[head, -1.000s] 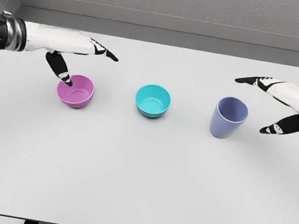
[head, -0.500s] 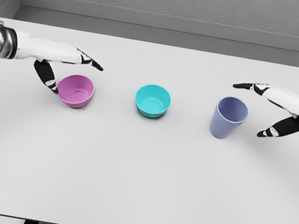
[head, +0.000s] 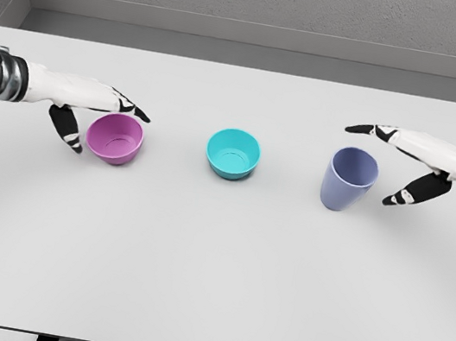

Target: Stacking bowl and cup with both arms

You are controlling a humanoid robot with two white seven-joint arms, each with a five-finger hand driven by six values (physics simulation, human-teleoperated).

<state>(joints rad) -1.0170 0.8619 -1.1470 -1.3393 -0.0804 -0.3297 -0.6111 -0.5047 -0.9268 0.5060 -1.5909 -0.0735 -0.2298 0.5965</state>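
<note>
Left hand (head: 89, 108) spread wide round pink bowl (head: 115, 138), no grip yet. Right hand (head: 404, 165) spread beside cup (head: 349, 179), not touching. Teal bowl (head: 233, 153) between, likely stack base.

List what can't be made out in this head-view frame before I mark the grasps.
- Left robot hand: contact with the pink bowl unclear; fingers overlap its far rim.
- Right robot hand: gap to the purple cup unclear, single view.
- Both forearms: cut off by picture edges.
- Table front legs: cut off at bottom edge.
</note>
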